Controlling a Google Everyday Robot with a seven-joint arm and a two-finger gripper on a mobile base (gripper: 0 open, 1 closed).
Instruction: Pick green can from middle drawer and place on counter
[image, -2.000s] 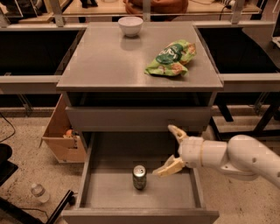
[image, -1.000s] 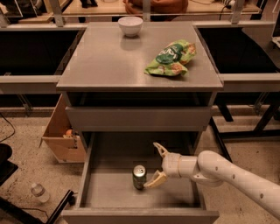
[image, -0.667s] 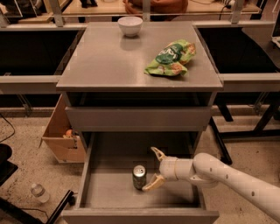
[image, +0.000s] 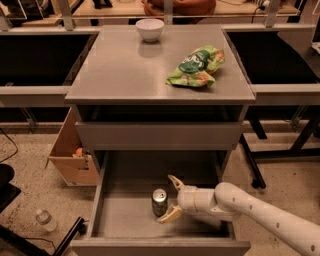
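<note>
The green can (image: 159, 201) stands upright on the grey floor of the open middle drawer (image: 125, 220), near its centre. My gripper (image: 170, 199) reaches in from the right, low inside the drawer, right beside the can. Its two cream fingers (image: 175, 182) are spread open, one behind the can's right side and one in front, with the can at the mouth of the gap. The counter (image: 125, 65) is the broad grey cabinet top above the drawers.
A green snack bag (image: 196, 66) lies on the counter's right part and a white bowl (image: 150, 29) stands at its back. A cardboard box (image: 72, 150) sits on the floor left of the cabinet, and a plastic bottle (image: 44, 219) lies further front left.
My gripper has moved down into the drawer and a little left, to right beside the can. The can has not moved.
</note>
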